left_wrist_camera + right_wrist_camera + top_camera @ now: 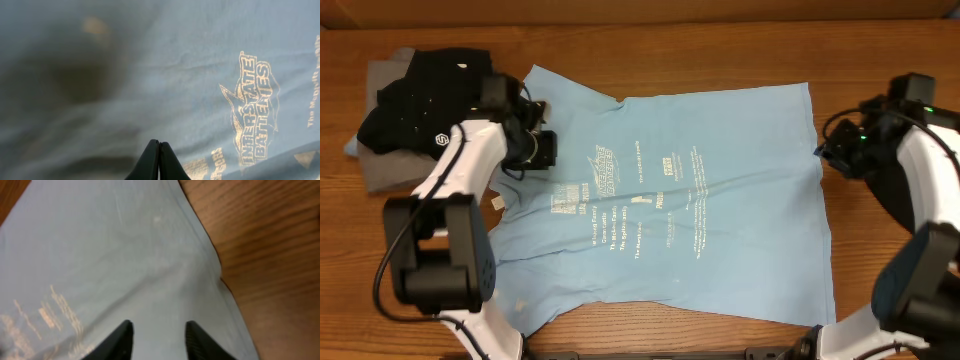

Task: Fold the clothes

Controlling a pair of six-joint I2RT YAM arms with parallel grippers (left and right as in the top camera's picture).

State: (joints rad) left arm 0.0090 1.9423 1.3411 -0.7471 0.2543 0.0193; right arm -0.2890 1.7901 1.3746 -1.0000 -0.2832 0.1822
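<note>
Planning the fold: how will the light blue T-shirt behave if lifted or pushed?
The light blue T-shirt lies flat with soft creases, so it will probably droop rather than hold shape. It looks thin, so likely light. Pushed across the smooth wooden table, it may bunch up.

Light blue T-shirt point(175, 65), left wrist view: pale logo point(255, 117) reads "INTERSTATE BATTERIES", block caps in two stacked lines, turned sideways in frame, w/ a swoosh-type outline beside it. At right edge a thin line point(312, 95) starts "The M…", rest blurred. Blocky letters point(210, 165) near bottom edge, not legible.

Overhead: same logo plus rows of small text point(670, 205) across the shirt front, too small to read. Black cloth by the left arm point(470, 150) has a small hexagon-type mark point(440, 139), no letters legible.

Right wrist view: faint print rows point(55, 315), unreadable.
</note>
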